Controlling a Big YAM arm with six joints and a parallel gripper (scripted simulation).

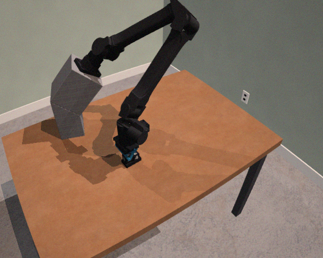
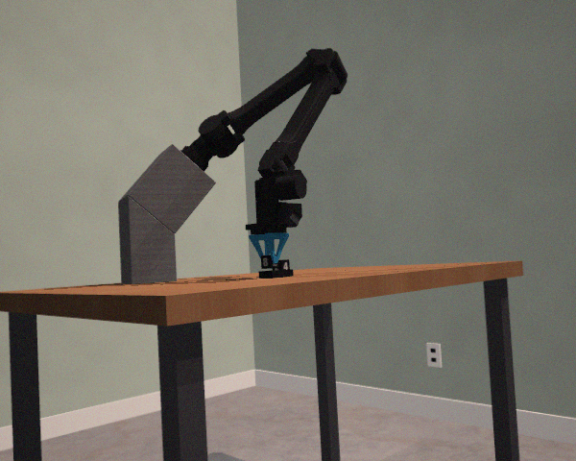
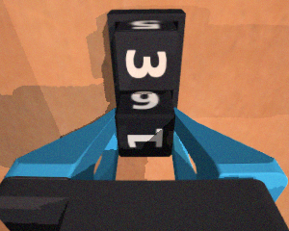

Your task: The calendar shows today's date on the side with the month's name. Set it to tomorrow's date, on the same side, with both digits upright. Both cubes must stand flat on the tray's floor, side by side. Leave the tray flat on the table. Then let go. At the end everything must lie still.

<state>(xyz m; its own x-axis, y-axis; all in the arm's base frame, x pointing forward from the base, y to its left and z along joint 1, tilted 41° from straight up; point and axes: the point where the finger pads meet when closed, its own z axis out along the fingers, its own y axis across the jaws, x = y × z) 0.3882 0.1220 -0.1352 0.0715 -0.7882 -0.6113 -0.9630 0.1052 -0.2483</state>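
The arm [image 1: 156,63] is folding at a high elbow and pointing the tool [image 3: 144,144] straight down near the middle of the tabletop [image 1: 206,124]. Its blue fingers are standing partly closed, gripping the near cube [image 3: 144,137], which is sitting low at the tray [image 3: 180,53] beside the other cube [image 3: 145,63]. Whether the gripped cube is touching the tray floor is probably too hidden to judge.

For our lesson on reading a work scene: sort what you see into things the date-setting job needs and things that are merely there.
Part of the job:
- small black calendar tray
- black number cube in the tray showing a white 3
- black number cube gripped by the blue-fingered gripper
- blue-fingered gripper

Merely there:
- brown wooden table
- grey angled pedestal
- white wall socket
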